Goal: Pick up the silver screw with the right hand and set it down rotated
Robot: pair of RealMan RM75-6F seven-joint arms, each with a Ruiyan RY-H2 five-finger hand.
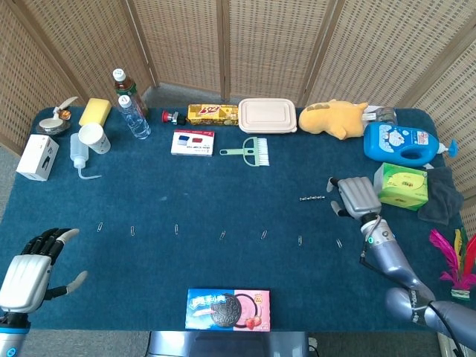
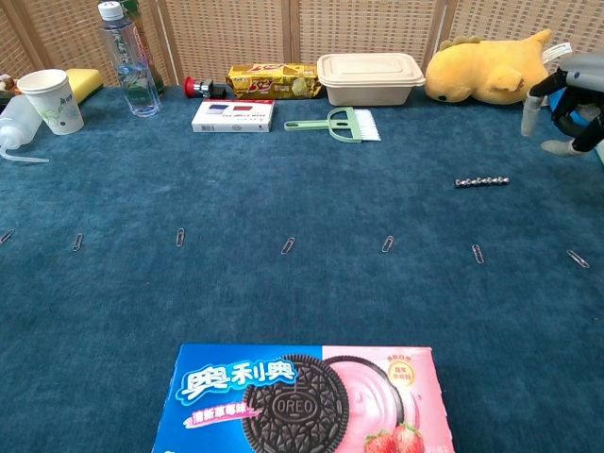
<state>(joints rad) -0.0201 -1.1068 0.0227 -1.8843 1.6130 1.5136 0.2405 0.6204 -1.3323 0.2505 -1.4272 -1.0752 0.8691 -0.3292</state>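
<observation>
Silver screw [image 1: 312, 198] lying flat on blue surface [image 1: 223, 186], long axis pointing toward right hand [image 1: 355, 196], just off its open empty fingertips, untouched; left hand [image 1: 30, 268] far off.

Silver screw [image 1: 312, 198] on dark blue cloth [image 1: 223, 186], near a yellow plush [image 1: 333, 119].

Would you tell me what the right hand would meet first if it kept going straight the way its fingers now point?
Most likely the silver screw. The right hand hangs open just right of it, fingers aimed left toward it, with bare blue table cover between. Its height above the cloth is unclear, so it might pass over the screw.
</observation>
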